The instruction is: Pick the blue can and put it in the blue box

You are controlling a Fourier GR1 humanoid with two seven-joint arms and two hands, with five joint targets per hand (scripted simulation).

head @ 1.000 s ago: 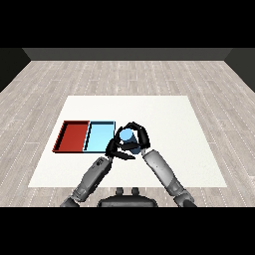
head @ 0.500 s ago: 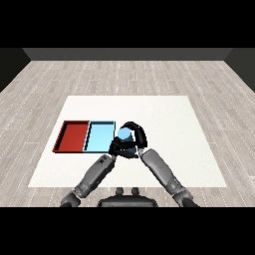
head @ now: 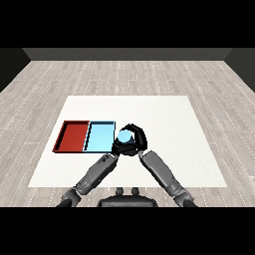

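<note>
Right at the blue tray's right edge, the right hand (head: 135,139) has its fingers curled round the blue can (head: 124,136), gripping it from the right side and round the far side. My guess on why it's held like that: the arm comes in from the lower right, so wrapping the can that way keeps the side facing the light blue tray (head: 99,137) open for the move across. The can sits inside the curl of the hand, its pale top showing, just beside the tray's right rim and not yet inside it. Can't tell if it's lifted or resting on the white table (head: 164,119).

The left hand (head: 117,149) is tucked close under the can, but whether it's clenched or relaxed I can't tell. The red tray (head: 72,135) sits on the far left, touching the blue one.
</note>
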